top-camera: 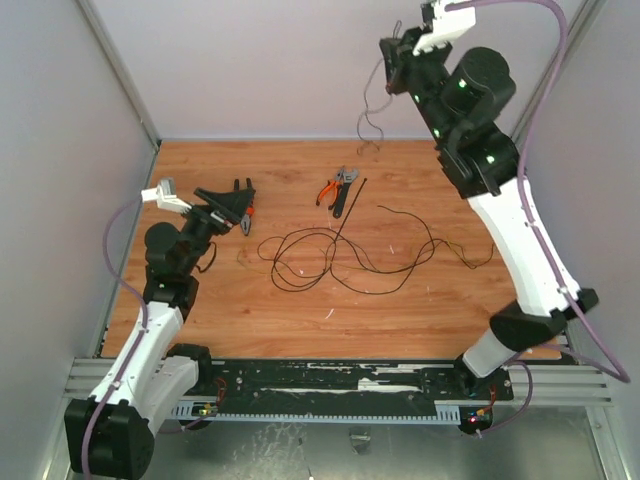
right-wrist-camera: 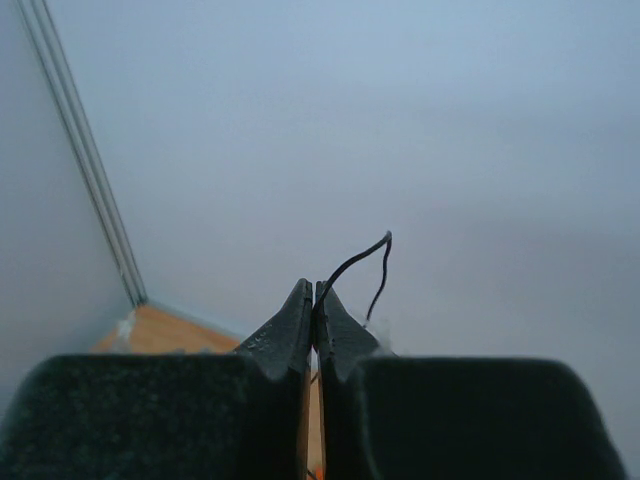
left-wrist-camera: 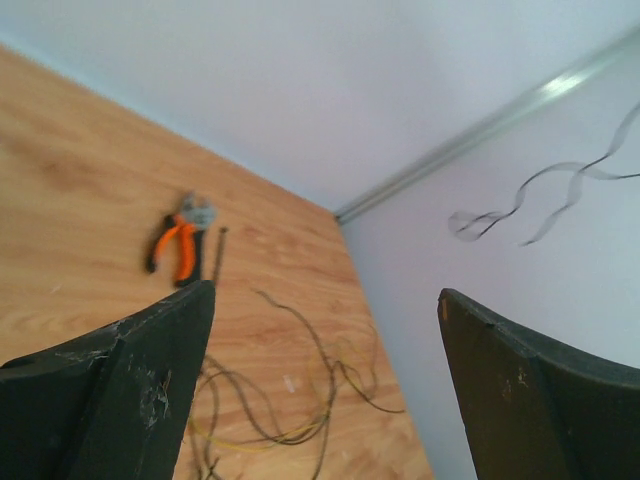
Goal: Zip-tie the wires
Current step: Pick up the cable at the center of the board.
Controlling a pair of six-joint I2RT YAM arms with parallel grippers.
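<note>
The wires (top-camera: 330, 255) lie in loose dark loops on the middle of the wooden table, and in the left wrist view the wires (left-wrist-camera: 300, 405) show below the open fingers. One thin strand (top-camera: 370, 110) hangs from my right gripper (top-camera: 388, 62), which is raised high near the back wall. In the right wrist view my right gripper (right-wrist-camera: 315, 287) is shut on that strand (right-wrist-camera: 360, 258), which curls out above the tips. The zip tie (top-camera: 350, 205) is a straight black strip beside the pliers; the zip tie (left-wrist-camera: 218, 255) lies flat. My left gripper (top-camera: 245, 205) hovers at the table's left, open and empty (left-wrist-camera: 325, 290).
Orange-handled pliers (top-camera: 338, 188) lie at the back middle of the table, just left of the zip tie; the same pliers (left-wrist-camera: 178, 240) show in the left wrist view. Grey walls enclose the table on three sides. A black rail (top-camera: 340, 385) runs along the near edge.
</note>
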